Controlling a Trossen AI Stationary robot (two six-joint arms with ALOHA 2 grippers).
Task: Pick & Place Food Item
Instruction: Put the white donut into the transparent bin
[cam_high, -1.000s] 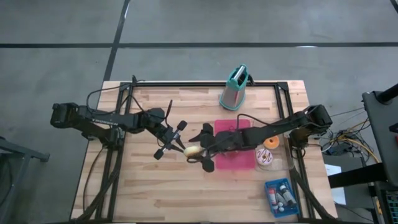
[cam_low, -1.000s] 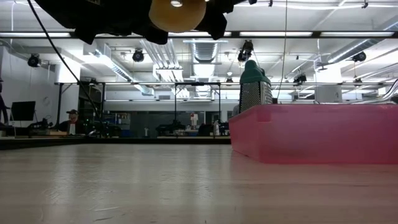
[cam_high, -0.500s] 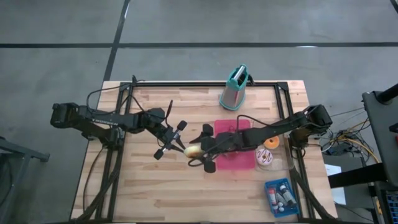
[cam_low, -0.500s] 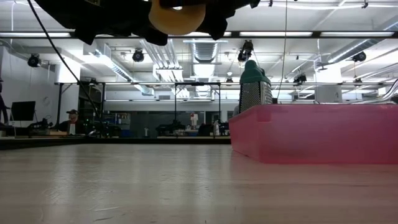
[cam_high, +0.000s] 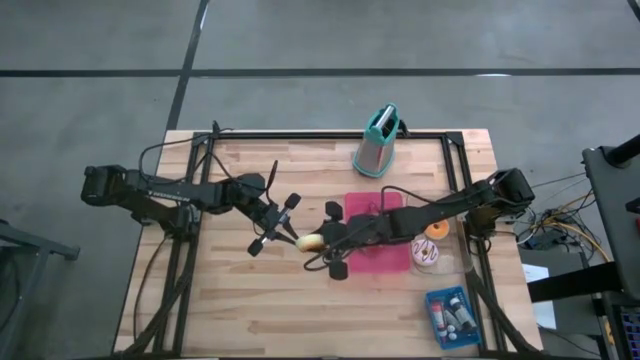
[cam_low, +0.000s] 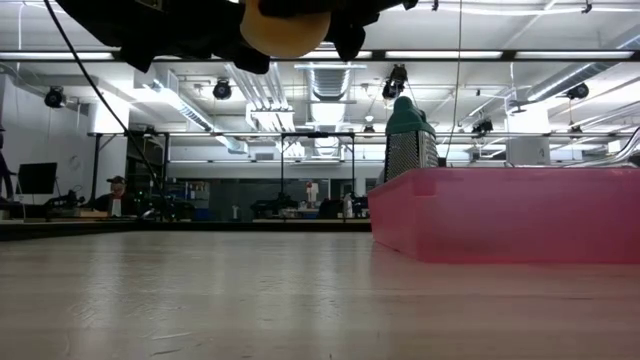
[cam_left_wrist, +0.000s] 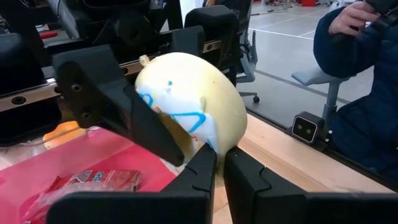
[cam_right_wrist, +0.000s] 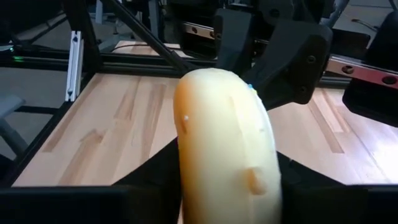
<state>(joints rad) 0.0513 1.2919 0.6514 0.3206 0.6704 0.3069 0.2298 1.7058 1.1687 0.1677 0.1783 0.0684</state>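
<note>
Food item (cam_high: 311, 241), a pale yellow rounded piece that looks like a toy potato or lemon with blue marks on its skin, hangs above the table (cam_high: 230, 310) at centre frame in the high view, between the two grippers and just left of the pink tray (cam_high: 385, 262). Left gripper (cam_high: 283, 234) comes in from the left with its fingers pinched nearly together, and the left wrist view shows the item (cam_left_wrist: 189, 106) sitting right at those fingertips, so it reads as a thin pinch on one end. Right gripper (cam_high: 325, 243) reaches in from the right with its fingers on either side of the item (cam_right_wrist: 227, 143); I cannot tell whether they press on it yet. My read: light, smooth, hard-looking shell, probably hollow plastic, so likely to slip or roll out of a shallow pinch. Best hold is across the short width near the middle, not on the tapered end. Low view shows it (cam_low: 285, 25) at the top of frame, well clear of the wood. Pink tray holds a red packet (cam_left_wrist: 102, 180). Clear tub (cam_high: 430, 245) right of the tray holds round snacks, blue box (cam_high: 452, 317) at lower right holds small bottles, teal-topped grater (cam_high: 377, 142) stands at upper centre.
</note>
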